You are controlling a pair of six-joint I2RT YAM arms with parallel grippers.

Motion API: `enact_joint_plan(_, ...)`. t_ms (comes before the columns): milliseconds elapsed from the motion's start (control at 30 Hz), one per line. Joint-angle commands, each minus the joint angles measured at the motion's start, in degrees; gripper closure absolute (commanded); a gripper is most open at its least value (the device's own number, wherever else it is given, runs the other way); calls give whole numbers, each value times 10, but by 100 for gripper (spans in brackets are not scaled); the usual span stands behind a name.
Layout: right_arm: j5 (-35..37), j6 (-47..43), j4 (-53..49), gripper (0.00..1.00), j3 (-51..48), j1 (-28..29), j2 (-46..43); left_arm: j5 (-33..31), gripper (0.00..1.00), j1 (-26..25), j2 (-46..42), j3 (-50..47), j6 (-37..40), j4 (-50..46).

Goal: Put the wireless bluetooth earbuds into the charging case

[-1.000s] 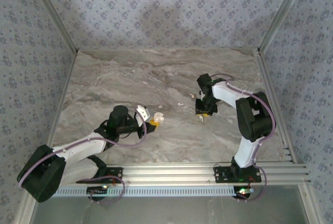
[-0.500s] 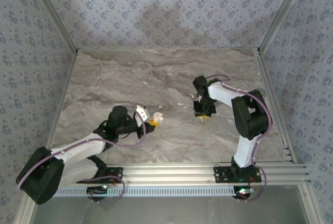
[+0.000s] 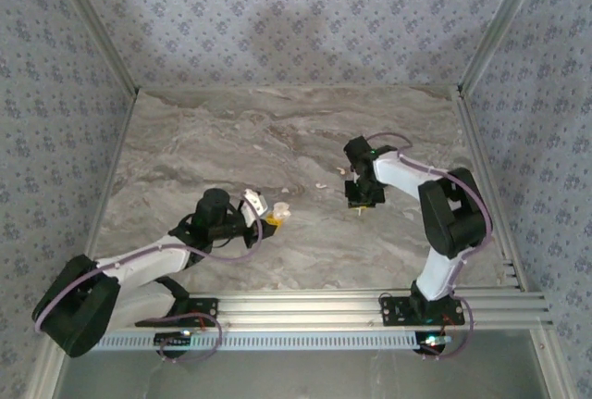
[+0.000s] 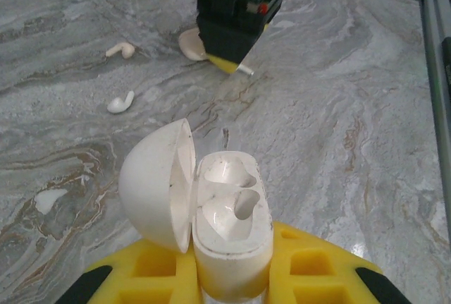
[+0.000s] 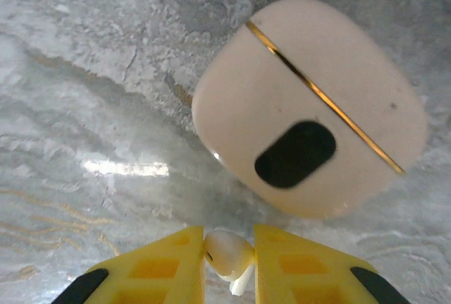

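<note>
Top external shows grey marbled table (image 3: 277,130) between blue-patterned walls (image 3: 296,19)

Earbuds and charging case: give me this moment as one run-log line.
left fingers: hold open charging case, slots empty | right fingers: pinch one earbud by pink case | table: two loose earbuds

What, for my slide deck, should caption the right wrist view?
Right gripper pinches a white earbud between its yellow fingers, beside a closed pinkish case.
</note>
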Motion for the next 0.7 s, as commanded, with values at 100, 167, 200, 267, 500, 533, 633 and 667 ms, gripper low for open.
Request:
enact_joint_plan(100,-18,24,108,77,-66,5,-101,-39,87,-42,57,24,31,56)
enact_joint_plan(167,-31,32,142,77,-89,7,-130,-46,88,-49,77,25,31,81)
enact_joint_plan(200,-40,34,166,77,-104,8,-151,-50,88,-52,86,28,32,94)
enact_joint_plan(267,-45,42,204,77,-131,15,-185,-58,88,-61,104,33,35,112)
enact_joint_plan(500,-69,85,335,76,-209,39,-289,-70,88,-79,146,62,33,145)
enact_joint_plan(533,-65,87,346,76,-217,46,-303,-70,88,-81,151,66,33,150)
enact_joint_plan(633,-54,97,376,76,-237,64,-338,-70,88,-83,168,76,31,165)
enact_joint_plan(667,-49,100,383,76,-243,71,-348,-70,89,-85,174,81,29,169)
